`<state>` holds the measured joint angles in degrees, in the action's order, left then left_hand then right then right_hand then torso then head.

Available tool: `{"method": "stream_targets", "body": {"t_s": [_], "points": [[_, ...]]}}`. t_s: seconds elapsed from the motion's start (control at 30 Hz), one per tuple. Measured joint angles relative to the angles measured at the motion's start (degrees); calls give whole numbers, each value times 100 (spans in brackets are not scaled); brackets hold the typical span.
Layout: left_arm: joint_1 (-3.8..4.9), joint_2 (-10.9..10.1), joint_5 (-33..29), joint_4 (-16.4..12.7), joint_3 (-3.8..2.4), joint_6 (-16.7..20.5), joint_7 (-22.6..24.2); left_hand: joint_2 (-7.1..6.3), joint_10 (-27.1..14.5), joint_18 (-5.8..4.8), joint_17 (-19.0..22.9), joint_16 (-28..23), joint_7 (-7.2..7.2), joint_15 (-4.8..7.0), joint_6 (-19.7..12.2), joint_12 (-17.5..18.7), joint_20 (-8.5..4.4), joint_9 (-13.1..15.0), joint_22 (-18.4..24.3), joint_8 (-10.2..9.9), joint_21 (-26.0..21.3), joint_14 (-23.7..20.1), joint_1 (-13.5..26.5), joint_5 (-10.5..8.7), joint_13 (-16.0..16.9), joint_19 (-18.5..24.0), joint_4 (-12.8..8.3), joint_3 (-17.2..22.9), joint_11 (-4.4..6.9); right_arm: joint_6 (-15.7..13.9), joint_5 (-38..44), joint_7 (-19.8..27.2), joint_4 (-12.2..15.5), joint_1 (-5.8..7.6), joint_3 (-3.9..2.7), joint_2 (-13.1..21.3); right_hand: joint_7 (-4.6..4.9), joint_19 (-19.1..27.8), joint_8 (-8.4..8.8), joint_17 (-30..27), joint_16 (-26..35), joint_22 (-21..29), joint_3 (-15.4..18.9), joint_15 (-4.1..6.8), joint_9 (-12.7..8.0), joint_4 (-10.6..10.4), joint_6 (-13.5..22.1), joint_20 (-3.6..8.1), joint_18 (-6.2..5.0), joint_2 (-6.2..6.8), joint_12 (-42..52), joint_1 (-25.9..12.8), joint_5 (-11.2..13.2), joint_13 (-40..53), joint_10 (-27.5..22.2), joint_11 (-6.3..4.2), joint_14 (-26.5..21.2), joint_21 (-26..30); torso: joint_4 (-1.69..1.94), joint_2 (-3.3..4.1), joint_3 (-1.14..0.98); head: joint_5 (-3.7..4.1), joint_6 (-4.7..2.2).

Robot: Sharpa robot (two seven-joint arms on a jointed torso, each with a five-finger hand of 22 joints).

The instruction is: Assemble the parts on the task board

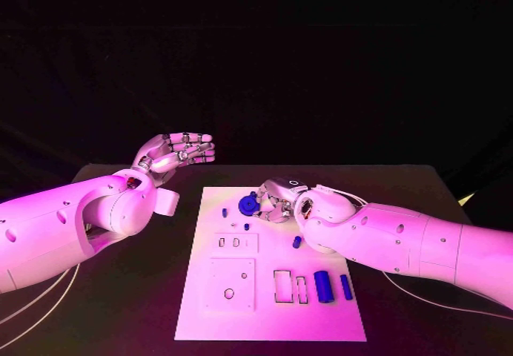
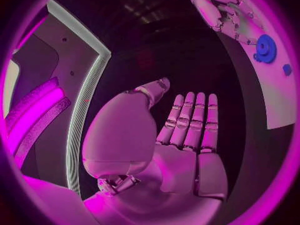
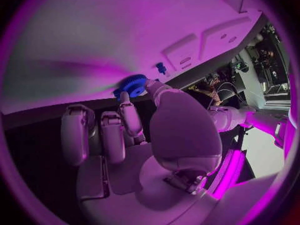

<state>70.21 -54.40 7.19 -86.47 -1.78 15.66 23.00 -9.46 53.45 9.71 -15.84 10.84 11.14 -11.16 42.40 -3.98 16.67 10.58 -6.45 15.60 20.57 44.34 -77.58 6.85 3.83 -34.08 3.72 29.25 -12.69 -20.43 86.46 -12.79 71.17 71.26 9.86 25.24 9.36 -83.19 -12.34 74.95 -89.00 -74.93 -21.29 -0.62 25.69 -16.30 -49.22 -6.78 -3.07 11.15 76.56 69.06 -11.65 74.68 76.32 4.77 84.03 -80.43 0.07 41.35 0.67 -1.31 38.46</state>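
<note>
The white task board (image 1: 273,311) lies in the middle of the black table. Over its far end my right hand (image 1: 276,200) pinches a blue gear (image 1: 248,204) between thumb and a finger; the right wrist view shows the gear (image 3: 132,86) at those fingertips, close to the board (image 3: 125,30). My left hand (image 1: 176,153) hangs raised to the left of the board and holds nothing. In the left wrist view its fingers (image 2: 194,120) are stretched out flat, and the gear (image 2: 265,48) shows beyond them under the right hand (image 2: 219,10).
Two blue cylinders (image 1: 323,285) (image 1: 346,287) lie side by side near the board's right edge, next to rectangular slots (image 1: 283,286). A small blue piece (image 1: 297,242) and small pegs (image 1: 224,212) sit farther up. Bare table (image 1: 128,311) flanks the board.
</note>
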Motion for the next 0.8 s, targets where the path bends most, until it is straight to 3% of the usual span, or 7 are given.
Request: {"method": "stream_targets", "body": {"t_s": [0.5,0.8], "points": [[0,-5,0,3,0,0,0,0,0,0,0,0,0,0,0,0,0,0,0,0,0,0,0,0,0,0,0,0,0,-96,9,-146,182,26,18,184,5,0,-1,-1,0,1,0,0,-5,0,-14,0,0,0,-1,0,0,-1,0,0,0,0,7,-1,3,5,-21],[0,4,0,7,0,0,0,0,0,0,-1,0,0,0,0,0,0,0,-1,0,0,0,0,0,0,0,0,0,0,-107,6,-176,70,42,16,57,5,0,-1,-2,0,2,0,0,-5,1,-14,0,0,0,29,1,0,4,0,0,0,0,9,-1,5,13,-19]]}}
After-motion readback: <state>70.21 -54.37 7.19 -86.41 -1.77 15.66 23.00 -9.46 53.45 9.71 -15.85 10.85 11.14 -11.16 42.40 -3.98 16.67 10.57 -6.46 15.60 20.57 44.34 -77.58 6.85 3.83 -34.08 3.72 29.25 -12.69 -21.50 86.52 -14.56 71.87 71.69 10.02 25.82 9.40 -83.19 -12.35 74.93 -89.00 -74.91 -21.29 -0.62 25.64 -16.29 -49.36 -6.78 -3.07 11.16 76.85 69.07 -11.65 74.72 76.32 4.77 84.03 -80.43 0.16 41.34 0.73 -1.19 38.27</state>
